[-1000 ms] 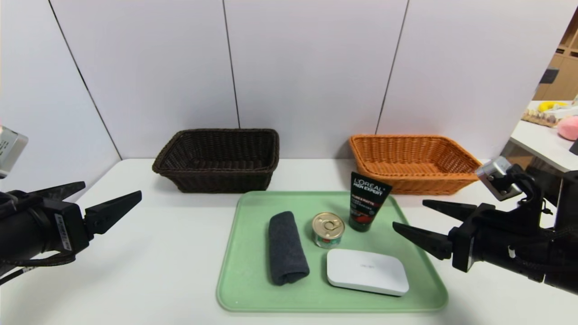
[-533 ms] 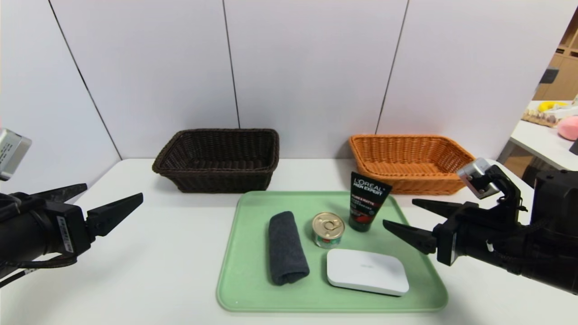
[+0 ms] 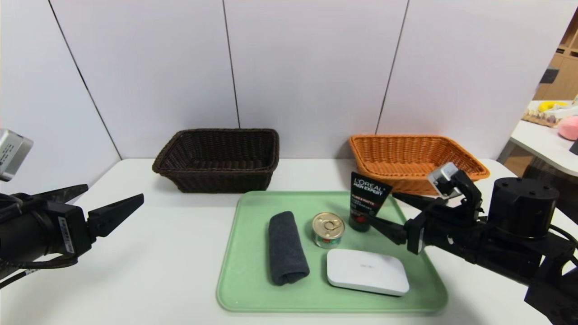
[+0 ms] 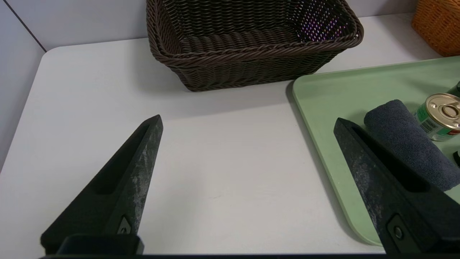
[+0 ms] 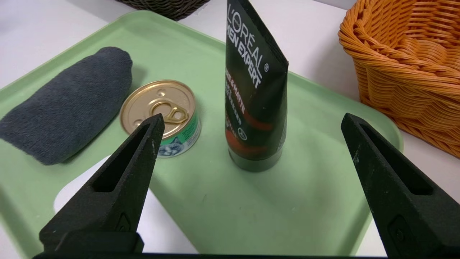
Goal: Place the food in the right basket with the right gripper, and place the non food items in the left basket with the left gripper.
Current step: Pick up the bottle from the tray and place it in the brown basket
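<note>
Reaching over the green tray's right edge, the right end effector is spread wide and empty, near the tin can mid-tray. Next it must straddle the upright tube. The left end effector, also spread, waits at the counter's left edge.

The small tin can, gold pull-ring lid up, with a green, red and white label, stood between the rolled dark grey cloth and my upright black L'Oreal tube, which rested on its cap. The flat white rounded box lay just in front of the can. Behind them, against the wall, sat the dark brown wicker basket on my left and the orange-tan wicker basket on my right, well apart.
</note>
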